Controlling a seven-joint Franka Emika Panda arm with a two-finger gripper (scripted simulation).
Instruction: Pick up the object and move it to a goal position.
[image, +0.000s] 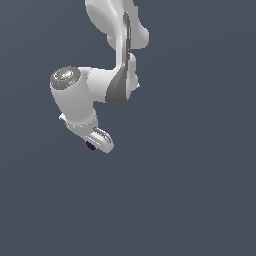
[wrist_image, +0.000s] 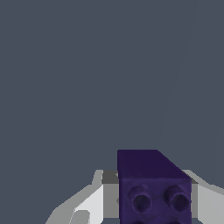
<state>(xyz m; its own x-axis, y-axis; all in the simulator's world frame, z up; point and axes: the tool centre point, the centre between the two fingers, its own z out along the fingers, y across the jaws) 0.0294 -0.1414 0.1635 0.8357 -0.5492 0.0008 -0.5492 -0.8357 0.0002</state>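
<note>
The object (wrist_image: 153, 188) is a dark purple block with round holes in the face that I can see. It looks boxy, not round. It sits between the white fingers (wrist_image: 89, 203) of the pincer (wrist_image: 151, 205), which is clenched on it, one finger on each side.

In the exterior view the object (image: 90, 146) is only a tiny dark speck peeking out under the pincer (image: 97, 142), so its shape cannot be made out there. That view shows the big white arm (image: 82, 95) bending down from above, with plain grey all around it.
</note>
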